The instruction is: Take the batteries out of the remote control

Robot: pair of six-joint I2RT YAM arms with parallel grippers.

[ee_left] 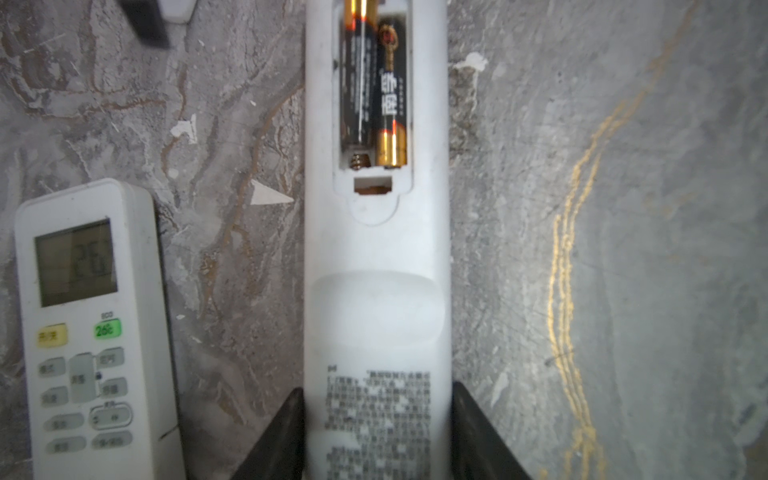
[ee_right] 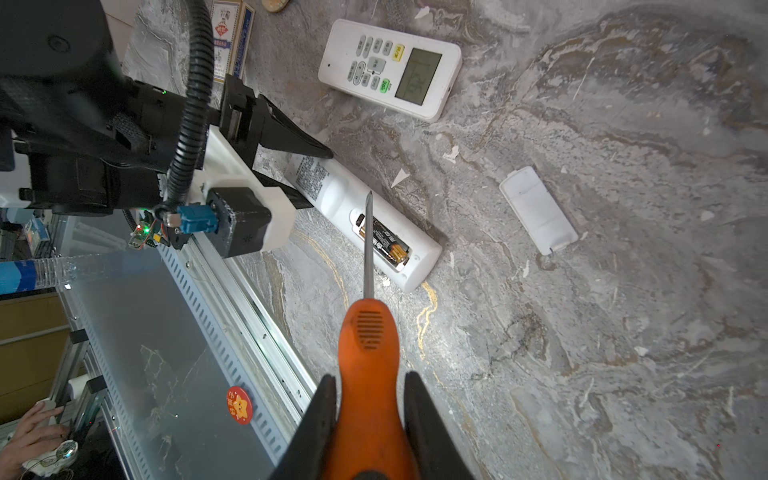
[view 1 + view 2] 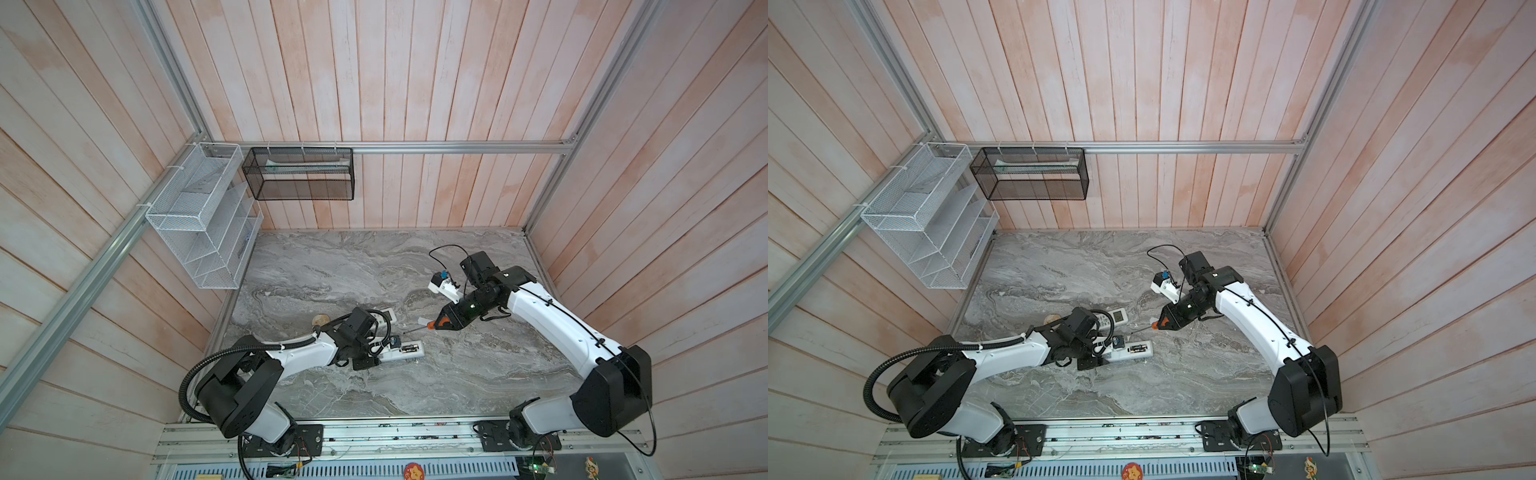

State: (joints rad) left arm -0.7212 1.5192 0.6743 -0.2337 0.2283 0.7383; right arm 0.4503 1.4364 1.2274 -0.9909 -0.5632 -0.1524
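At the face-down remote control: cover already off, lying on the desk well apart from it. Both batteries sit side by side in the open bay, none out yet. Left pincer clamps the remote's printed end. Right pincer grips the orange screwdriver, blade aimed at the bay but seemingly clear of it. Prying out both cells remains.
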